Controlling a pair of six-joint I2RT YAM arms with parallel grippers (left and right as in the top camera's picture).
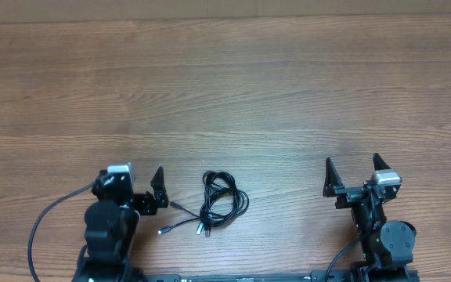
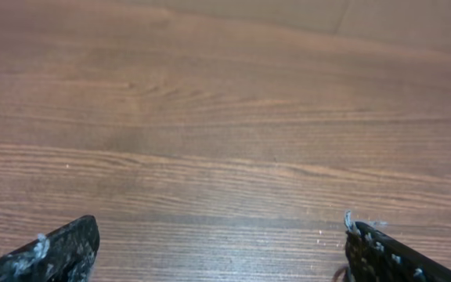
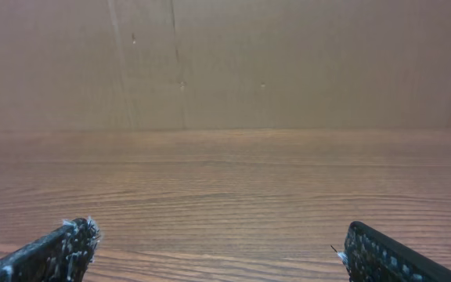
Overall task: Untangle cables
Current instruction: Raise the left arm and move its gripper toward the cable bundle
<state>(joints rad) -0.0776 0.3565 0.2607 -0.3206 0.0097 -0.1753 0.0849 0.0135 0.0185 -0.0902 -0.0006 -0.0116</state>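
Low over the wooden table [image 1: 225, 86], left gripper [image 1: 139, 177] and right gripper [image 1: 353, 163] point forward, jaws wide, cables [image 1: 222, 202] lying between them.

Both arms are black and chunky. The left arm [image 1: 104, 227], at the lower left, has a small white block [image 1: 118, 169] on top and a thick black wire [image 1: 34, 239] curving off its side. The right arm [image 1: 382, 231], at the lower right, has one too. The fingers [image 2: 65, 247] are black with white scratches.

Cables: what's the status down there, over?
Left tool open, empty. Right tool open, empty. Cables tangled in one bundle on the table between both, untouched. Nothing in the way.
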